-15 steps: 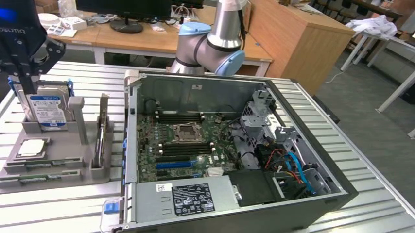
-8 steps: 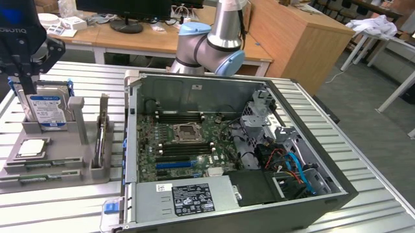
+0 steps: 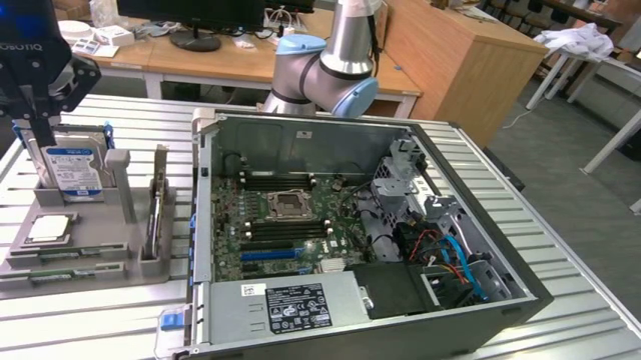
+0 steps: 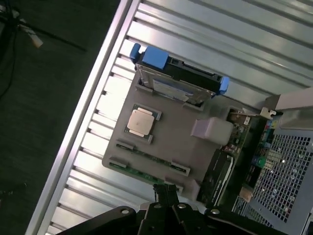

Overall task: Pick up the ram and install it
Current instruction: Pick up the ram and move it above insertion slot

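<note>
The arm's shoulder joint [image 3: 323, 71] stands behind the open computer case [image 3: 431, 334]. The gripper [image 3: 38, 124] hangs straight down high over the ram at the gray tray's [image 3: 105, 229] near edge, fingers pressed together and empty (housing lettering reads "OBOTIQ"). The ram [image 3: 60, 256] lies slotted along the tray's near edge, just beside the processor chip [image 3: 50, 229].
</note>
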### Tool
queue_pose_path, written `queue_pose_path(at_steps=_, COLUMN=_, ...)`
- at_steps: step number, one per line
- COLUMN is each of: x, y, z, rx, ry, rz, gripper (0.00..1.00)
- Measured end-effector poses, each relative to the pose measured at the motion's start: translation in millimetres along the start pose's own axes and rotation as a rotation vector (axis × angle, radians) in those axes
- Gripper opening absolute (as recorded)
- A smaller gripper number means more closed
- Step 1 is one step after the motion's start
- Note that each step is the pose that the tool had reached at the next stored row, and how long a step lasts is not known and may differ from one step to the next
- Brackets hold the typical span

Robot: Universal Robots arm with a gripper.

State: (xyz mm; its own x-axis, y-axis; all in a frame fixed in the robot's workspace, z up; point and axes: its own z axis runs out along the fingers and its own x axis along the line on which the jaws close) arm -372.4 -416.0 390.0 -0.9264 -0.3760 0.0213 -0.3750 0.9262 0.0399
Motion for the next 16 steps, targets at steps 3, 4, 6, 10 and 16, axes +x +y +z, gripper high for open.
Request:
queue_pose_path(at_steps=3, x=0.1, y=0.1, z=0.2, rx=0.0018, ry=0.0022, rz=-0.047, gripper=0.11)
queue_pose_path(at_steps=4, x=0.1, y=0.1, z=0.2, rx=0.0024, ry=0.0029, rz=-0.062, gripper=0.11)
queue_pose_path(at_steps=6, x=0.2, y=0.1, z=0.3, rx=0.0039, ry=0.0045, rz=-0.093, gripper=0.11)
queue_pose_path(at_steps=10, x=0.2, y=0.1, z=0.6, rx=0.0059, ry=0.0073, rz=-0.157, gripper=0.11)
queue_pose_path(at_steps=16, x=0.2, y=0.1, z=1.0, rx=0.0088, ry=0.0114, rz=-0.254, gripper=0.11)
